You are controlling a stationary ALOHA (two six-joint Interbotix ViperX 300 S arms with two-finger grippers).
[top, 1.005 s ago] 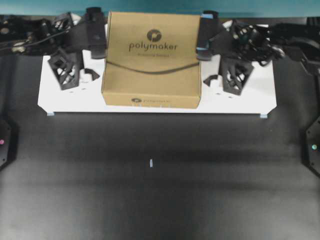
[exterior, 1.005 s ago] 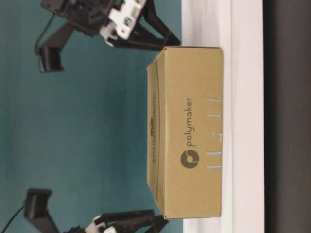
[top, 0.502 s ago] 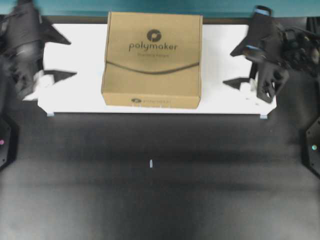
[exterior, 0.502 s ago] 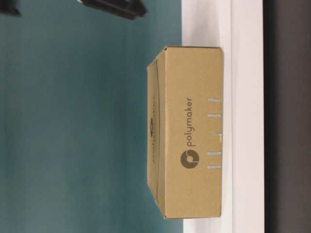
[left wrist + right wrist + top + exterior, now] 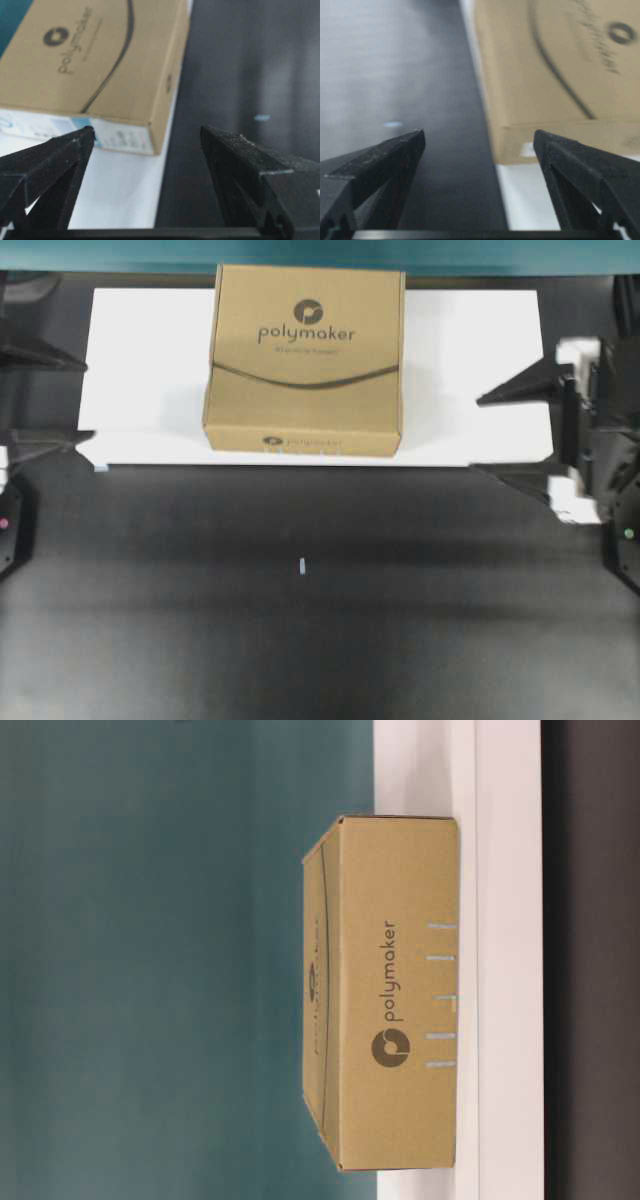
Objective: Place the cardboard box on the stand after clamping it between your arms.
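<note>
Nearest to me, the table point(image 5: 300, 620) is bare dark matte, with only a small pale mark point(image 5: 301, 566) near the frame centre. My left gripper point(image 5: 40, 395) at the left edge and my right gripper point(image 5: 515, 435) at the right edge both have the jaws wide apart and hold nothing. Further up, the box point(image 5: 305, 360) lies flat on the white stand point(image 5: 480, 370), in its middle, touching no arm. I judge the placing done. Behind is a teal wall point(image 5: 180, 960).
</note>
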